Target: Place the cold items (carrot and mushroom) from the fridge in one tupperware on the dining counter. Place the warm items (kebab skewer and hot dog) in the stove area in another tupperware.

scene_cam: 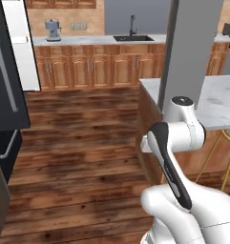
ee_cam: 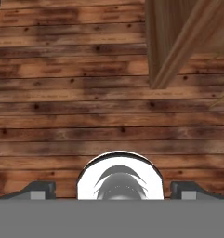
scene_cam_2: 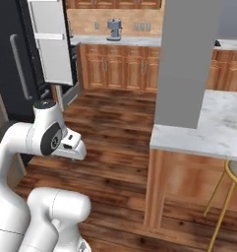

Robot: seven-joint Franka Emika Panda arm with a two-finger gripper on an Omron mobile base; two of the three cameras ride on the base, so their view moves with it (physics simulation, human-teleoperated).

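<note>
A: Fridge [scene_cam: 4,71] stands at nine o'clock in the left base view, black front, long grey bar handle [scene_cam: 5,76]; from the right base view its door [scene_cam_2: 51,42] hangs open with white bins showing.

B: And the dining bench?

A: Dining bench [scene_cam: 216,102], marbled top on a wood base, sits at three o'clock, a grey pillar [scene_cam: 190,47] rising from it. A gold-legged stool [scene_cam_2: 228,192] stands beside it at four o'clock.

B: The pincer?

A: Pincer [ee_cam: 111,188] points down at the wooden floor [ee_cam: 85,121]; its two dark tips sit far apart at six o'clock in the hand view, spread wide with nothing between them.

B: Anything further back?

A: A sink [scene_cam: 133,37] and coffee machine [scene_cam: 52,29] on the far bench at twelve o'clock.
</note>
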